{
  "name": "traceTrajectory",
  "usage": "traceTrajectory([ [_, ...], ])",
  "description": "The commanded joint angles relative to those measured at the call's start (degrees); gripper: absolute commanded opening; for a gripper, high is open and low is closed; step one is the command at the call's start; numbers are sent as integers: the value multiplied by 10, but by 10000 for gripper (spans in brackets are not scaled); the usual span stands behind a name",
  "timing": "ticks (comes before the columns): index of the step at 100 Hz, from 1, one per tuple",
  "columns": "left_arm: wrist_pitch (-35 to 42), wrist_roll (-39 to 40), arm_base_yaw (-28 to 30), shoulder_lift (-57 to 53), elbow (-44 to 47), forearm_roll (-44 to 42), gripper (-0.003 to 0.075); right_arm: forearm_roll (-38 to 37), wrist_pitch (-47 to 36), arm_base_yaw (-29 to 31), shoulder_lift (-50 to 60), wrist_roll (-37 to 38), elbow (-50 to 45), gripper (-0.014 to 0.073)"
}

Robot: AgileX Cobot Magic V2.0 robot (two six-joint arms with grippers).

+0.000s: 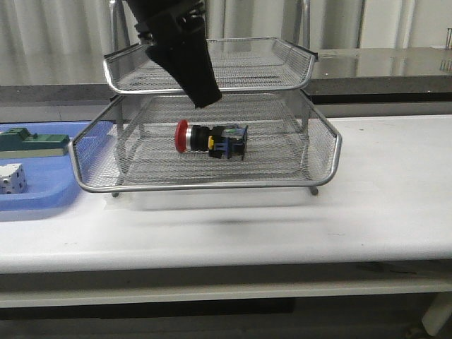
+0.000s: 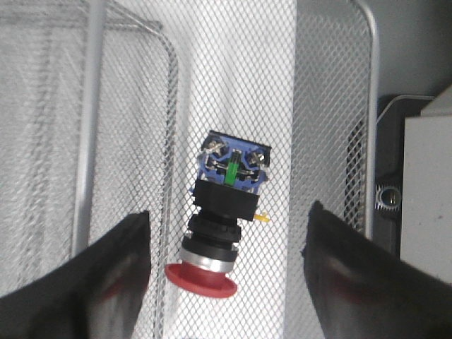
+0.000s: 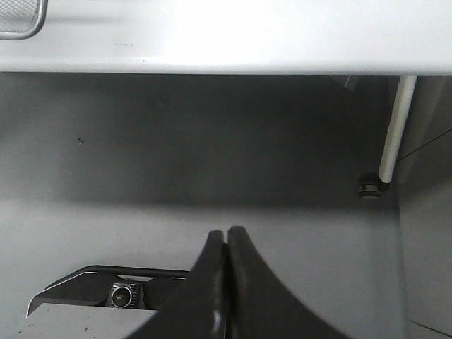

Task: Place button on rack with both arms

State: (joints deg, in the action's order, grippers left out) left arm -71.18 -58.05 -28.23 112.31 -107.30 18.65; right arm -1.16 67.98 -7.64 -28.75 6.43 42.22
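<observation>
The button [image 1: 210,139] lies on its side in the pulled-out lower tray of the silver wire rack [image 1: 212,185], red cap to the left and blue block to the right. My left gripper [image 1: 203,95] hangs just above it, pointing down from the upper left. In the left wrist view the button [image 2: 224,212] rests on the mesh [image 2: 332,106], and the left gripper [image 2: 229,212] is open, its fingers wide apart on either side and touching nothing. My right gripper [image 3: 227,232] is shut and empty, held high off the table's front edge, out of the front view.
The rack's upper tray [image 1: 212,60] sits behind and above the lower one. A flat blue tray [image 1: 28,201] at the left holds a green block [image 1: 35,141] and a white cube [image 1: 13,178]. The white table [image 1: 381,198] extends to the right. A table leg [image 3: 395,127] is in the right wrist view.
</observation>
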Motion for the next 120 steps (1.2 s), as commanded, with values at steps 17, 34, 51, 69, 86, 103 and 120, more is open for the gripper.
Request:
traceTrajectory([
  [17, -16, 112, -2, -106, -16, -21, 447, -3, -25, -1, -2, -3, 19, -71],
  [34, -16, 181, -2, -159, -16, -108, 447, -3, -25, -1, -2, -3, 19, -71],
  [51, -16, 277, -2, -200, -16, -211, 447, -3, -25, -1, -2, -3, 19, -71],
  [69, -16, 370, 42, -241, -16, -226, 447, -3, -25, -1, -2, -3, 19, -71],
  [86, -16, 396, 115, -278, -16, -220, 447, -3, -25, -1, -2, -3, 19, -71],
  [103, -16, 406, 194, -320, -16, -187, 447, -3, -25, -1, -2, -3, 19, -71],
  [120, -9, 406, 251, -364, 0, -158, 447, -3, -25, -1, -2, -3, 19, -71],
])
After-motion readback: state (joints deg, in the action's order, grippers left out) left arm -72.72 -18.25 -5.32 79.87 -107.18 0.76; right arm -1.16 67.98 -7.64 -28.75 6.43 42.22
